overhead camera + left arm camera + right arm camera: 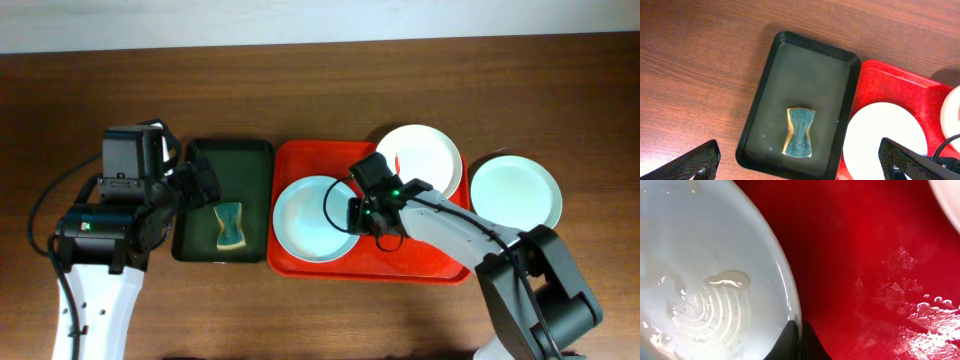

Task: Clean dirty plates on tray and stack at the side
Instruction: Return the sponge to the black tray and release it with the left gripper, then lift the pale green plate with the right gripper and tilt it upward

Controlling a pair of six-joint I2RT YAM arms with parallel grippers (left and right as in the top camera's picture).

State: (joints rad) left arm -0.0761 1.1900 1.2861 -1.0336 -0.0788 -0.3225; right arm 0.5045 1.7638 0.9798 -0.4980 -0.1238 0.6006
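Brown wooden bench, wet red rectangular plastic tray, pale blue round plate on it pinched by right gripper, left gripper spread wide left of tray

The red tray holds blue plate and white plate (red-smeared); mint plate beside.

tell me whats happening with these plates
The right claw pinches the rim of the wet pale blue plate on the red tray. The white plate sits at the tray's far corner; the mint green plate is off it, on the table. The open left claw hovers over the dark green tray, where the sponge lies.
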